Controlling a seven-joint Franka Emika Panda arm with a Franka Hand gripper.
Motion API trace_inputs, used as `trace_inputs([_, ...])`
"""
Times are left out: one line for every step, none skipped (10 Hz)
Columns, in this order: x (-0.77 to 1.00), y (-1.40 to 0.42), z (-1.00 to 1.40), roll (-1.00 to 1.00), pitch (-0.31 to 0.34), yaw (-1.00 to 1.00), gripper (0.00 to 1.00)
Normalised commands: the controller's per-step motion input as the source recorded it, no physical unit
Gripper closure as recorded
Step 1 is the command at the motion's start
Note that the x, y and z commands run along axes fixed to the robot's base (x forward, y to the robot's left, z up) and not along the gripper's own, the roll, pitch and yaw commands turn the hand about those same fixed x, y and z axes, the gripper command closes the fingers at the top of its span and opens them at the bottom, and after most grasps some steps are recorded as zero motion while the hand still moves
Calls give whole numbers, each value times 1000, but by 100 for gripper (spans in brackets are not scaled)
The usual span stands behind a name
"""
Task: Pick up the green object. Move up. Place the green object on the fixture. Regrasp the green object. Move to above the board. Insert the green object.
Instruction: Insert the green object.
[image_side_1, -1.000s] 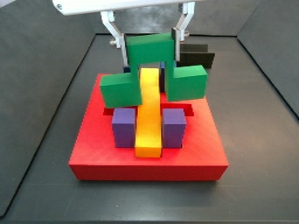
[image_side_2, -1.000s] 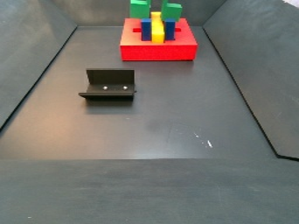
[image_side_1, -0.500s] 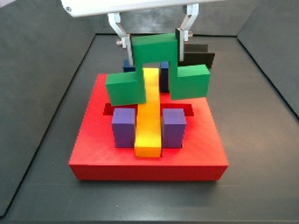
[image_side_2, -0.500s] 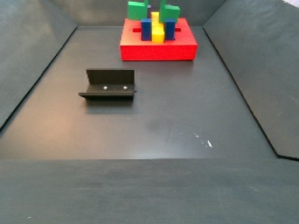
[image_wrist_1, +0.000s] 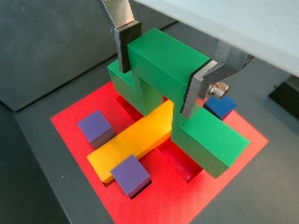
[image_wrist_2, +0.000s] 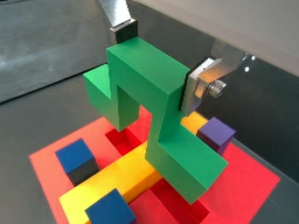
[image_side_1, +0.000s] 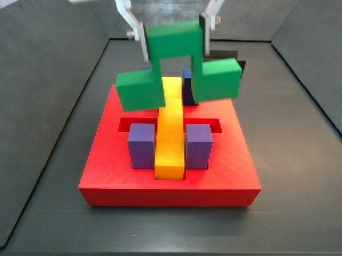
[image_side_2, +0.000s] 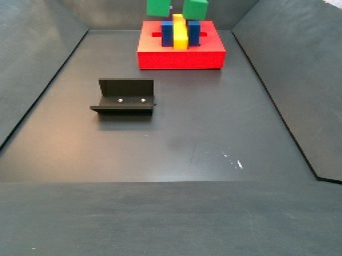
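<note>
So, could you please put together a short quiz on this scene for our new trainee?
1. True or false: the end effector has its fingers clamped on the central block of the matte green blocky piece.
2. Which lies along the middle of the large flat red square board? A) a long yellow bar B) a white cylinder C) a metal ring
3. Fill in: the small black L-shaped fixture on the floor is ____ (empty / occupied).

Key: 1 true; 2 A; 3 empty.
</note>
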Motion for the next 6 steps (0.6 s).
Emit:
trace_inputs([-3, -46, 83, 291, -44, 246, 100])
trace_inputs([0, -66, 66, 273, -14, 209, 100])
trace_inputs([97, -69, 34, 270, 0, 163, 100])
trace_inputs([106, -17, 0, 253, 0, 89, 100])
trace_inputs([89, 0, -97, 173, 0, 0, 100])
trace_inputs([31, 43, -234, 9, 0, -251, 100])
